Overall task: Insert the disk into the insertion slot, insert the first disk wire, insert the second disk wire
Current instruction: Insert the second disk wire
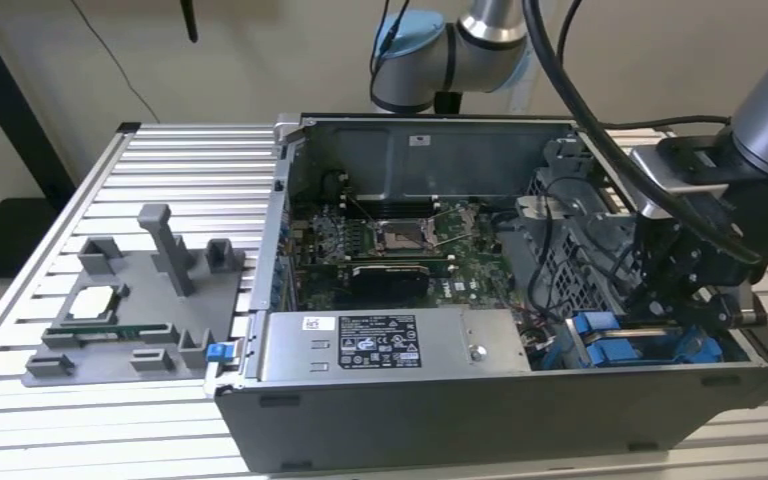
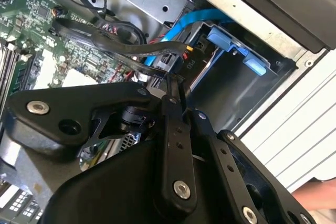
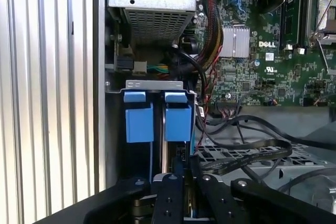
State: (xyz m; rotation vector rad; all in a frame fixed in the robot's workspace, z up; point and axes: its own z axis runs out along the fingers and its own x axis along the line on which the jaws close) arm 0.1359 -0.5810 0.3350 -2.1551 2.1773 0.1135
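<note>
The hand (image 1: 684,310) hangs low over the insertion slot (image 3: 156,116); I cannot tell its grip. Two blue carriers stand upright there, side by side

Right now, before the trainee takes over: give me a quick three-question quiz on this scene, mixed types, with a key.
1. True or false: the gripper hangs over the grey fixture at the exterior view's left.
2. What lies on that fixture? A) a processor chip and a memory stick; B) a screwdriver; C) a fan.
3. In the first wrist view, what colour are the drive carrier tabs?
Key: 1 false, it is down in the computer case, in the drive corner at the exterior view's right. 2 A. 3 blue.
</note>
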